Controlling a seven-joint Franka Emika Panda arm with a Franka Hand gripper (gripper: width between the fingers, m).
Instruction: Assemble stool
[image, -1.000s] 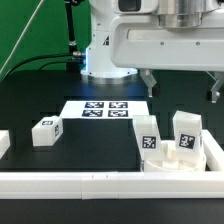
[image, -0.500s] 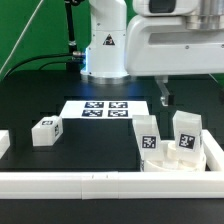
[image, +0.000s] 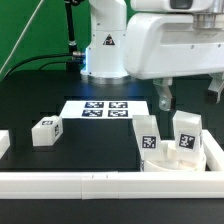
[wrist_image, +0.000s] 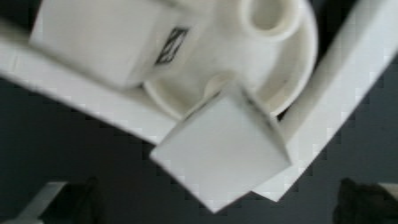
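Plainly, we see the white round seat disc (image: 185, 164) carrying two upright tagged legs (image: 149, 137), a third leg (image: 45, 131) well apart; the tool (image: 190, 97) above it gapes wide, empty.

table (image: 30, 105) carries marker board (image: 105, 109), leg (image: 46, 131), rail (image: 90, 183).

Bright, even light nearly washes out the white arm (image: 180, 45); the black tabletop (image: 30, 100) shows faint sheen. The wrist view is blurred, the seat (wrist_image: 222, 70) below the jaws soft-edged.
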